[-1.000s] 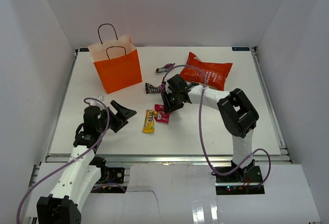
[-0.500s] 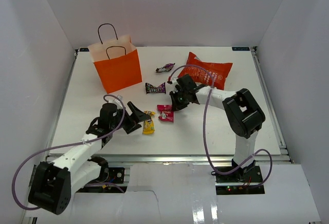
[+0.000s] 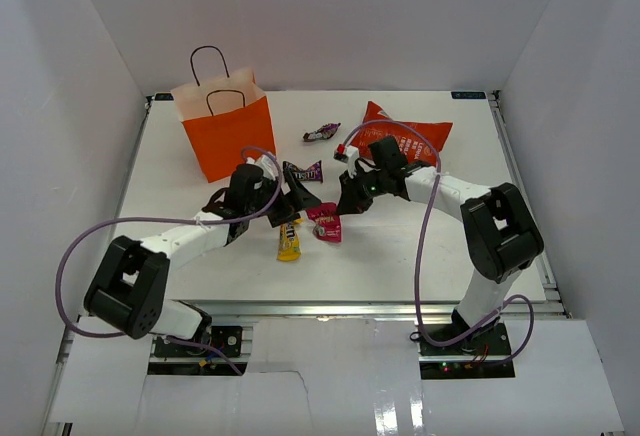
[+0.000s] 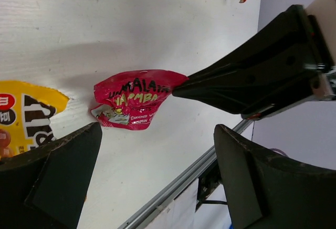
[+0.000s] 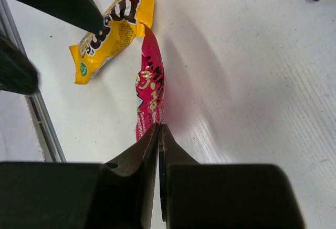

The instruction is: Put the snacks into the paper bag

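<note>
Now pinching pink packet (image 5: 149,100), lettered "…AMBA", with right gripper (image 5: 158,126) pressed together; just left, yellow "m&m" packet (image 5: 110,29), with left gripper (image 4: 157,133) spread wide near both.

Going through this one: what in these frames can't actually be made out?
- Paper bag contents: top view, its own front wall hides the inside.
- Yellow packet: left wrist view, cut off by the picture edge and a finger of the left gripper.
- Pink packet, pinched edge: right wrist view, buried between the shut right gripper fingers.
- Red chip bag: top view, the right arm covers part of it.
- Purple candy: top view, print too small to read.
</note>
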